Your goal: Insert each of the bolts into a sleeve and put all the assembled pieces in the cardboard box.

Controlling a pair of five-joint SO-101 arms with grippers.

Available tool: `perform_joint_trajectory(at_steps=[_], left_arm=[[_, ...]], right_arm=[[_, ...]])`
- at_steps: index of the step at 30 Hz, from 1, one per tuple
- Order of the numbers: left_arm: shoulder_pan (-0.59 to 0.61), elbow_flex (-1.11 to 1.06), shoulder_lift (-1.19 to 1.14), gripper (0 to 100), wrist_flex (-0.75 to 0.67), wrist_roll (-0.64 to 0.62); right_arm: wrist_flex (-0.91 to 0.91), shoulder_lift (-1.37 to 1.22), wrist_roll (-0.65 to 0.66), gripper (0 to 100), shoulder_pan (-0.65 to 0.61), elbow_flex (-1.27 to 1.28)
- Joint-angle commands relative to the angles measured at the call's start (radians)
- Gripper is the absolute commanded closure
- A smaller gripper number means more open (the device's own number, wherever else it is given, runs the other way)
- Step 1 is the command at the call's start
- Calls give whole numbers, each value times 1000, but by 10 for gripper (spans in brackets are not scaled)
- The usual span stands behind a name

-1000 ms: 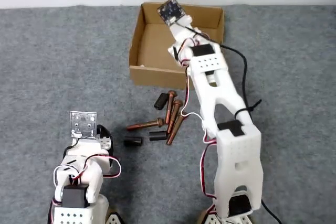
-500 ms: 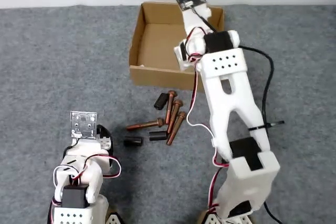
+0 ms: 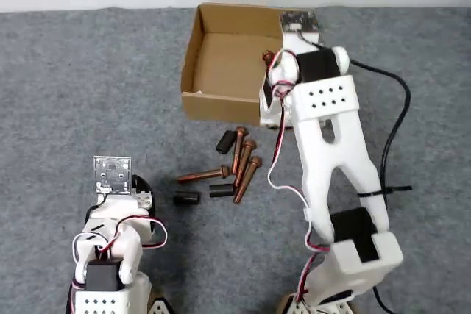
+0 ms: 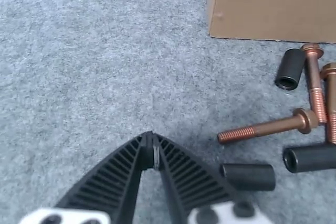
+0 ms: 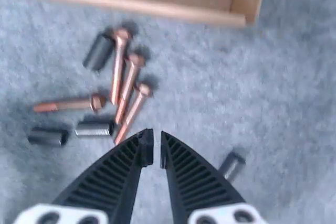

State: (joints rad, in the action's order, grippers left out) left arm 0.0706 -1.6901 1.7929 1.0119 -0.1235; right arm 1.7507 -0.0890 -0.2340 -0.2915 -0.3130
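Nearest on the left, the left arm's fingers are black, ribbed and wedge-shaped. They are pressed together at the tips with nothing between them, just above the grey, felt-like tabletop. Just to their right and a little farther lies a short black sleeve, a smooth hollow cylinder on its side, with a second sleeve just to its right. Just beyond these two, a copper-coloured crosswise bolt lies with its threaded end to the left and its flanged head to the right. Its head is close to three bolts of the same kind, which lie side by side with their heads towards the far side. A third sleeve lies beside the head of the farthest bolt. A fourth sleeve lies well apart, to the right of the cluster. The right arm's fingers, black and ribbed like the left arm's, are parted by a narrow gap. They hold nothing and hang above the tabletop. Farthest is the cardboard box, open-topped with plain brown walls. A small coppery round shape shows inside it against the white right arm; I cannot tell what it is.
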Motion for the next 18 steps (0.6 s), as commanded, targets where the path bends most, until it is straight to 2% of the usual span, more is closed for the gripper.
perform_joint_trajectory(at_steps=[1,9,15,18], left_arm=[[5,5,-2,995,5,6],[5,5,-2,995,5,6],[5,5,-2,995,5,6],[5,5,-2,995,5,6]], right_arm=[[45,154,-49,989,18,187],[22,407,-152,980,16,598],[-114,447,-152,797,18,799],[-205,446,-150,779,19,873]])
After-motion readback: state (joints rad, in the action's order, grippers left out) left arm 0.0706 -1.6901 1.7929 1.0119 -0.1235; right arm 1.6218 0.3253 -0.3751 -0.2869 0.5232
